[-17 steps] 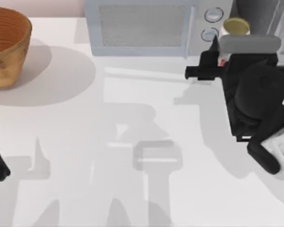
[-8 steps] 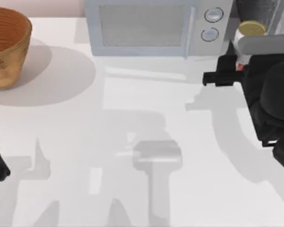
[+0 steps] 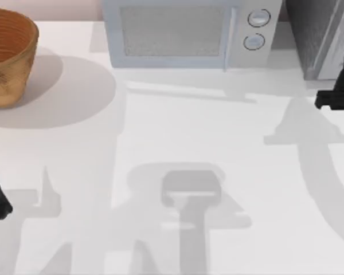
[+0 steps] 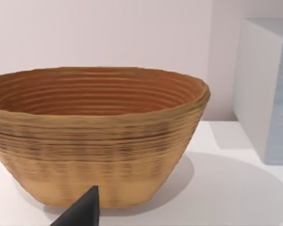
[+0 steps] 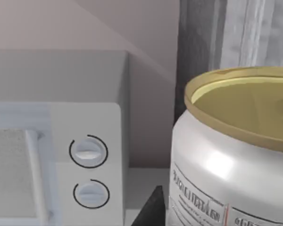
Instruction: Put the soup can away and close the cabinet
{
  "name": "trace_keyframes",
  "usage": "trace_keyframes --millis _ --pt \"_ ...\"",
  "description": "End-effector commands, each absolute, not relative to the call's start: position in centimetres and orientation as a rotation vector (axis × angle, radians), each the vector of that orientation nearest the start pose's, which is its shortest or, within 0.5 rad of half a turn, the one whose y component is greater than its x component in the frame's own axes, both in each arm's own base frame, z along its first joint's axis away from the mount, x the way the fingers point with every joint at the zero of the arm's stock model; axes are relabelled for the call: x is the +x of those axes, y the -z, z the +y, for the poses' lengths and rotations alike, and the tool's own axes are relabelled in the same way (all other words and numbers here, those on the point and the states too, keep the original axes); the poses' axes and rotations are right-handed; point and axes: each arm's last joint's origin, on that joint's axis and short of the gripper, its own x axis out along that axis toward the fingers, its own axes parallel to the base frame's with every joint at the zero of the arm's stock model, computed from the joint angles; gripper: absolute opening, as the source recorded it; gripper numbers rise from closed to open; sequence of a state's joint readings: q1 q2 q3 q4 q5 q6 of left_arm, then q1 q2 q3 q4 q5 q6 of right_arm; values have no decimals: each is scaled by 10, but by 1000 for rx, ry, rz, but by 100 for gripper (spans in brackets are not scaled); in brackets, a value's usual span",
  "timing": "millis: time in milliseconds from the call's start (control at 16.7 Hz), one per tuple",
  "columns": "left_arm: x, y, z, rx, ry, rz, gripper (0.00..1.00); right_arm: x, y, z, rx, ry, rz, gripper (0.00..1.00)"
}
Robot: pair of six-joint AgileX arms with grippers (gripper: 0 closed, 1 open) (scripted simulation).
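Soup can point(image 5: 236, 155) stands upright, gold top up, close against the right wrist camera, with the cabinet point(image 3: 318, 37) at the desk's far right corner rising just behind it and the microwave point(image 3: 186, 34) beside it to the left; it looks carried, though whether the right gripper point(image 3: 334, 100) at the right edge is pinching it cannot be told. Judging by this, the can needs only to travel further back into the cabinet, past the pale door point(image 3: 339, 40), while the wide desk point(image 3: 172, 132) is unobstructed and the left gripper point(image 4: 82, 212) sits parked near the basket point(image 3: 6, 57) at the left edge
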State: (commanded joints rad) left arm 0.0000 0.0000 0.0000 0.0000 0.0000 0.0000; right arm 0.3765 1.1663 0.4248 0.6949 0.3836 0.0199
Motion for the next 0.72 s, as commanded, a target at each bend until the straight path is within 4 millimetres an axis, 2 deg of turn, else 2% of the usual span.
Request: trace_keyframes --millis 300,720 --pt "106 -160 -1 0 0 0 100 190 -227 43 14 28 -2 0" --pt "106 -160 -1 0 0 0 100 140 -218 15 15 33 -56 0"
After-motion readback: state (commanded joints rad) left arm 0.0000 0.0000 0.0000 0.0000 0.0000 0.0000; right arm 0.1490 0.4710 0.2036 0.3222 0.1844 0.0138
